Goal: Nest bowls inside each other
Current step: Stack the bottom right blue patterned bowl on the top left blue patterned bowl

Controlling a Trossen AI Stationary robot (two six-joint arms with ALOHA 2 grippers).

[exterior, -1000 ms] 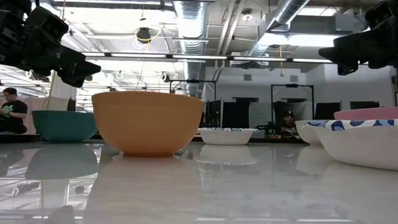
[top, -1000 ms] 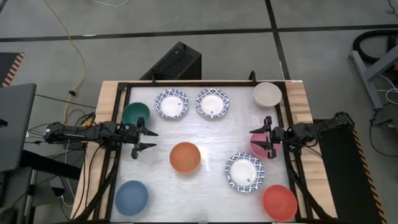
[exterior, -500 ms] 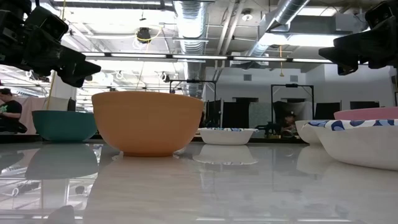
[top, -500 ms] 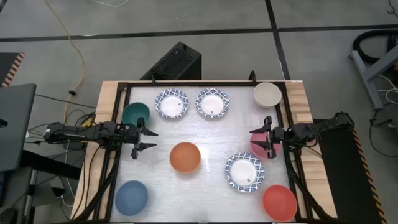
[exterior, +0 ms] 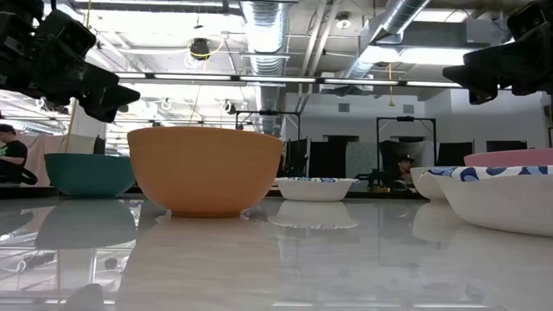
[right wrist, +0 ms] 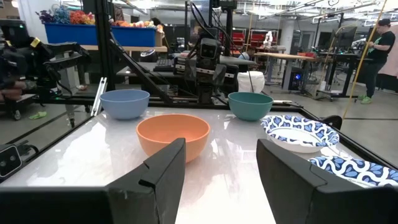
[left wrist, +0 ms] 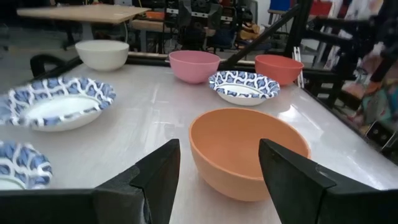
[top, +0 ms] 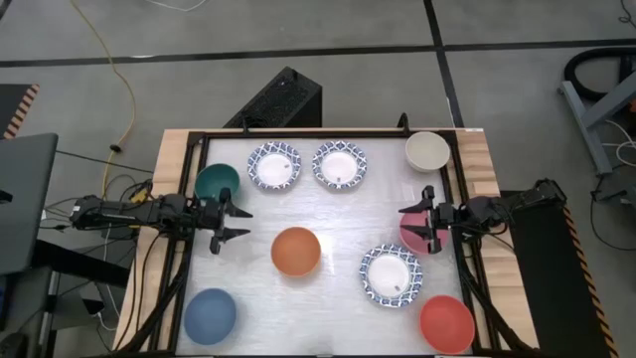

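Note:
Several bowls rest on their bases on the white table. An orange bowl (top: 296, 251) stands mid-table, a green (top: 217, 182) and a blue (top: 210, 315) bowl at the left. Two blue-patterned white bowls (top: 274, 165) (top: 339, 165) and a cream one (top: 427, 150) sit along the far edge. At the right are a pink bowl (top: 414, 237), a third patterned bowl (top: 392, 275) and a red bowl (top: 446, 323). My left gripper (top: 239, 223) hangs open at the left edge, pointing level at the orange bowl (left wrist: 247, 151). My right gripper (top: 406, 223) hangs open above the pink bowl.
A black frame (top: 328, 132) borders the table. A black box (top: 283, 99) stands beyond the far edge, and a laptop (top: 22, 199) sits left of the table. Bare tabletop lies between the orange bowl and the far patterned bowls.

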